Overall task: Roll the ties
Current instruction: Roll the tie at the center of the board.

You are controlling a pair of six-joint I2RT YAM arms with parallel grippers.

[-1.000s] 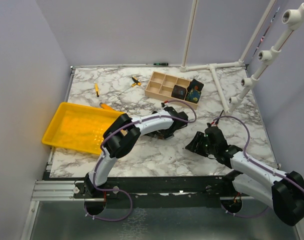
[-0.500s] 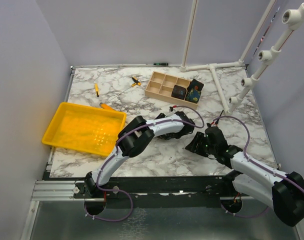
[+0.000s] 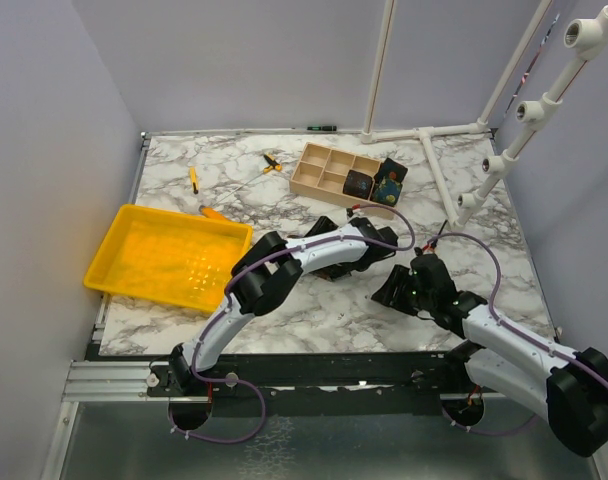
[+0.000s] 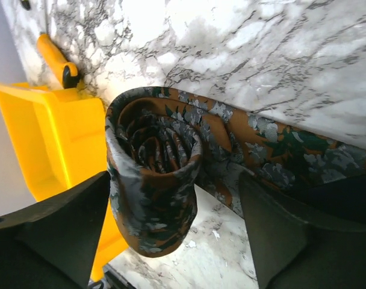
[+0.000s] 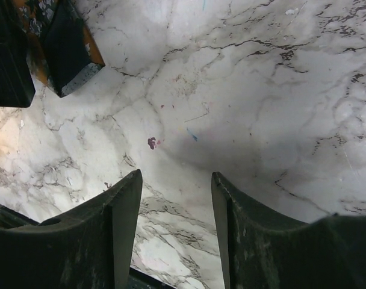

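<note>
In the left wrist view a rust-brown tie with grey and green flowers stands partly rolled on the marble. Its loose tail runs off to the right. My left gripper is open, and the roll sits between its wide-set fingers, close to the left one. From above, the left gripper lies mid-table under its own forearm, which hides the tie. My right gripper hovers just to its right. In its own view the right gripper is open over bare marble. Three rolled dark ties sit in the wooden box.
A yellow tray lies at the left, and its wall shows just beyond the roll. Orange-handled screwdrivers lie at the back left. A white pipe frame stands at the back right.
The left jaws have spread wide apart from the tie roll they were closed on. The left arm has shifted a little to the right. The right arm has not moved.
</note>
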